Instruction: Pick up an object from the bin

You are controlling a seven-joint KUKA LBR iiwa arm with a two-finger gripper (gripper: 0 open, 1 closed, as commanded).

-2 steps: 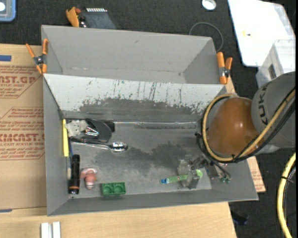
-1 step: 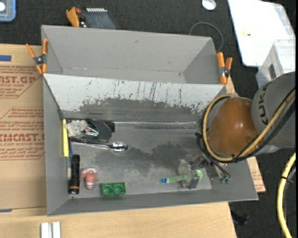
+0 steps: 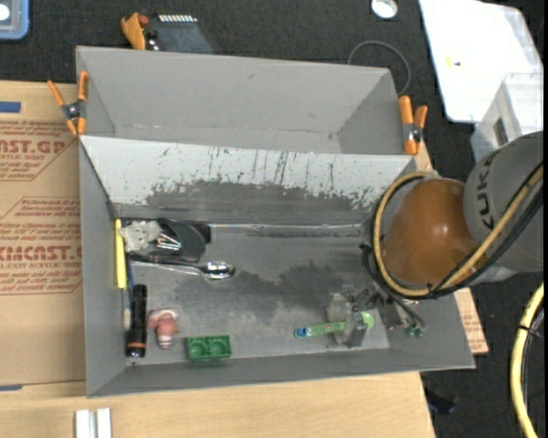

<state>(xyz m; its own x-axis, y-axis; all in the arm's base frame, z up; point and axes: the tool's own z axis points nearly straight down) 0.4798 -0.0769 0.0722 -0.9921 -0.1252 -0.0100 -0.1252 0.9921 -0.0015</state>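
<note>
My gripper (image 3: 354,312) is low in the bin's front right part, under the orange dome of the wrist. It sits right over a slim green stick-like thing (image 3: 333,330) with a small blue tip (image 3: 301,333) that points left along the floor. The gripper's dark metal body overlaps the stick's right end, so contact there is hidden. A tiny green bit (image 3: 413,332) lies just to the right of the gripper.
Along the left wall lie a yellow strip (image 3: 121,255), a white and black clump (image 3: 164,236), a metal spoon (image 3: 196,267), a black marker (image 3: 135,322), a pink piece (image 3: 165,327) and a green toy brick (image 3: 207,348). The front wall is close to the gripper.
</note>
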